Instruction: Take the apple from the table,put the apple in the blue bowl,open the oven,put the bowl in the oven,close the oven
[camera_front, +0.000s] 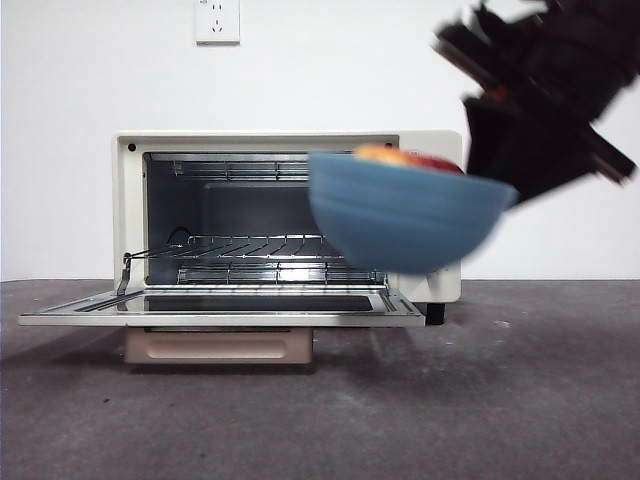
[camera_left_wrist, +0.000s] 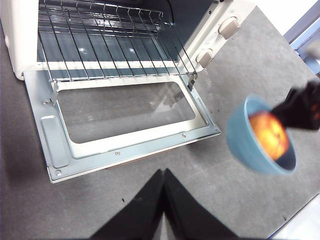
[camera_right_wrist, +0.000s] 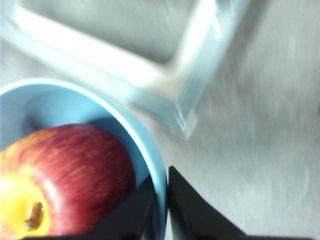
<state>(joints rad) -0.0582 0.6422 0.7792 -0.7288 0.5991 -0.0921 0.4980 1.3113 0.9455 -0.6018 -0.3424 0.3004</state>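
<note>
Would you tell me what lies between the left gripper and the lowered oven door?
Only bare table: in the left wrist view the left gripper hangs shut just short of the oven door's front edge, nothing between.

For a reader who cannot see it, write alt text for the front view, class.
A blue bowl holding an apple hangs in the air, tilted, gripped at its rim by the right tool in front of a cream oven. The oven door lies open and flat above the grey table.
</note>
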